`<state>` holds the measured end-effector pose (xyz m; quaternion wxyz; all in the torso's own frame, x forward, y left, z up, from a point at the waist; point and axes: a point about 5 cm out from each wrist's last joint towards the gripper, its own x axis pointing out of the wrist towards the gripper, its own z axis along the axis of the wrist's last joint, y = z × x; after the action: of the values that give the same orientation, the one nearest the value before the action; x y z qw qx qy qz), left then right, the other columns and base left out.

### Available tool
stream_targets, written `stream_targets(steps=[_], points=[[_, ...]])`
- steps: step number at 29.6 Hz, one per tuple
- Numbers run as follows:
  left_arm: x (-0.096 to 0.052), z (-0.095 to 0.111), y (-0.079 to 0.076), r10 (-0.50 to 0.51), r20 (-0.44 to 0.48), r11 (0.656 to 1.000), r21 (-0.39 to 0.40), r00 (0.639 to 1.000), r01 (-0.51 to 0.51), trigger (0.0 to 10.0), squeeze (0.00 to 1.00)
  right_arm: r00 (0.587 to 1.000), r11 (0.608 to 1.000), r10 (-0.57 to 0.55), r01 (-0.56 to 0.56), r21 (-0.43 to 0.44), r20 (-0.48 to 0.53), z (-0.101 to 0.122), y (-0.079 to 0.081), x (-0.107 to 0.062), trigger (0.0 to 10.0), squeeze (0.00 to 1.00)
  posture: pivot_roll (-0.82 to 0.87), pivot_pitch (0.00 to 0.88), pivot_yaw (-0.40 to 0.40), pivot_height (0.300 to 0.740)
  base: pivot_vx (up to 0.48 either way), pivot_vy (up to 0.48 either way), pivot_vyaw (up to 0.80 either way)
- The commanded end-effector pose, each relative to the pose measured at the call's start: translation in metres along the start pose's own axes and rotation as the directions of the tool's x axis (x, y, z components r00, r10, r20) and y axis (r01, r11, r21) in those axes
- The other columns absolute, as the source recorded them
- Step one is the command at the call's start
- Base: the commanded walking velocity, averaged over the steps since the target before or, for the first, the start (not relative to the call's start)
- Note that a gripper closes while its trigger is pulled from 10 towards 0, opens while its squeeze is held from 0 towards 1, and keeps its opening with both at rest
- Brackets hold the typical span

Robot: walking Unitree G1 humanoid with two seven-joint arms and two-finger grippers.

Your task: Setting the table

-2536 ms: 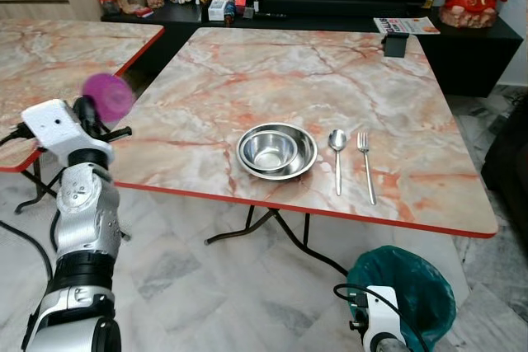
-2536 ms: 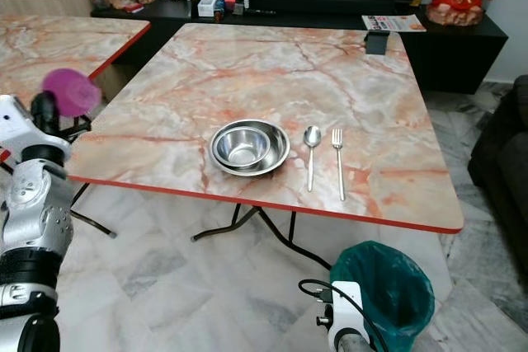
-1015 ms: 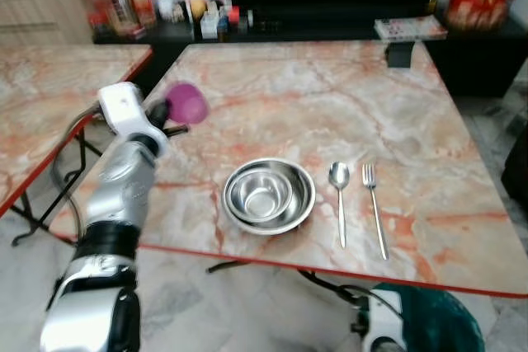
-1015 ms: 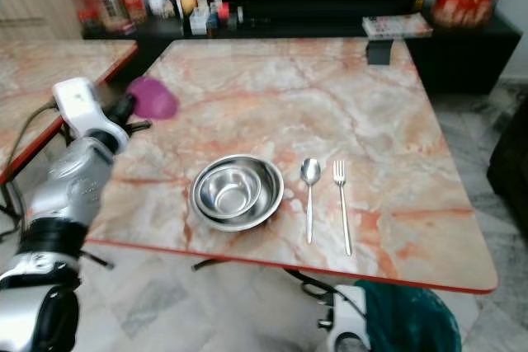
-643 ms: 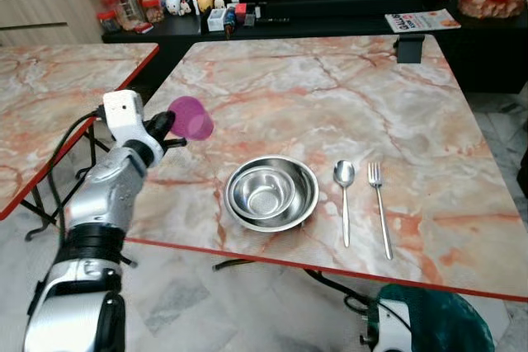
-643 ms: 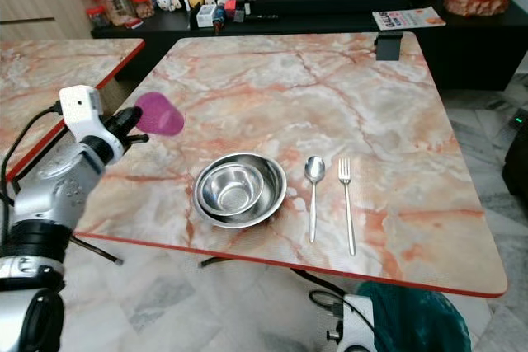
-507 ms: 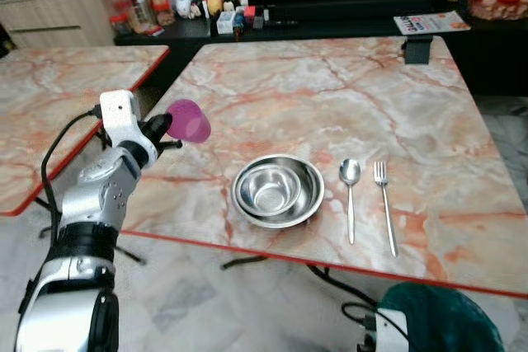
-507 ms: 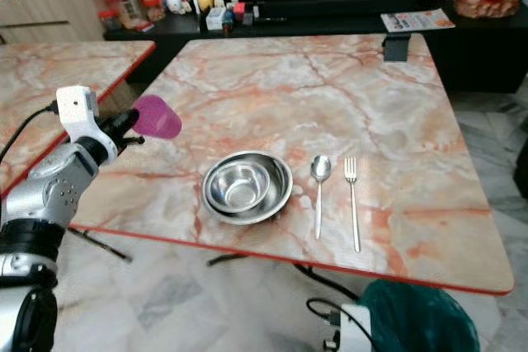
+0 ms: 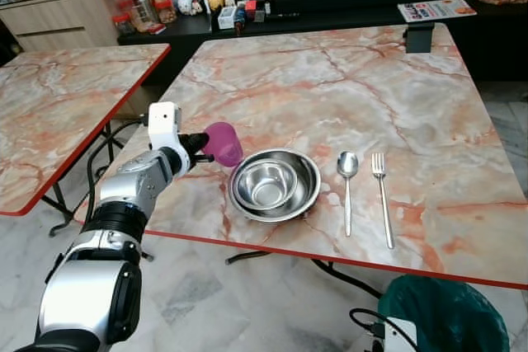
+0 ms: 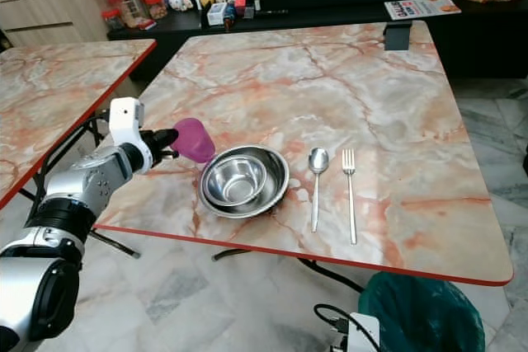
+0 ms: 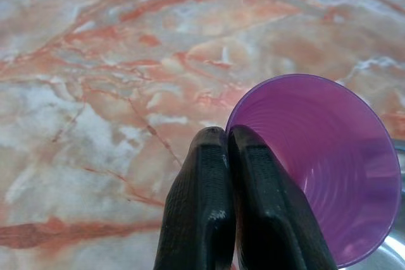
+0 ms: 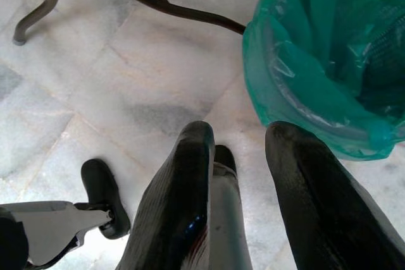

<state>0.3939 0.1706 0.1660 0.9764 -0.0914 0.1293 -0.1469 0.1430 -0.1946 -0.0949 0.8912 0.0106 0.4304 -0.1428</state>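
Just above the marble tabletop [image 9: 396,113], the left end effector [image 9: 200,145] pinches the rim of a purple plastic cup [image 9: 222,143] between fingers pressed together, the cup tilted on its side. Since half a second ago it has dropped lower and closer to the nested steel bowls [image 9: 274,185], now just beside it. Beyond the bowls lie a spoon [image 9: 346,180] and fork [image 9: 382,195]. The right end effector [image 12: 237,150] hangs spread above the floor near a green-lined bin [image 12: 329,55].
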Motion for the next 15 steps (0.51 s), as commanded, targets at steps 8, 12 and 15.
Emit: stream_targets(steps=[8, 12, 15], points=[[-0.012, 0.036, 0.024, 0.119, 0.025, 0.988, 0.092, 0.993, -0.12, 10.0, 0.0, 0.998, 1.0, 0.004, -0.004, 0.007, -0.059, -0.014, 0.002, -0.004, 10.0, 0.0, -0.04, 0.083, 0.174, 0.74, 0.0, 0.0, 0.0], [-0.019, 0.047, 0.033, 0.157, 0.048, 0.978, 0.129, 0.986, -0.162, 10.0, 0.0, 0.999, 1.0, 0.011, -0.011, 0.005, -0.052, -0.011, 0.004, -0.003, 10.0, 0.0, -0.02, 0.08, 0.17, 0.74, 0.0, 0.0, 0.0], [-0.026, 0.05, 0.041, 0.184, 0.033, 0.971, 0.152, 0.982, -0.186, 10.0, 0.0, 0.999, 1.0, 0.02, -0.02, 0.0, -0.05, -0.01, 0.006, -0.003, 10.0, 0.0, -0.01, 0.068, 0.162, 0.74, 0.0, 0.0, 0.0]])
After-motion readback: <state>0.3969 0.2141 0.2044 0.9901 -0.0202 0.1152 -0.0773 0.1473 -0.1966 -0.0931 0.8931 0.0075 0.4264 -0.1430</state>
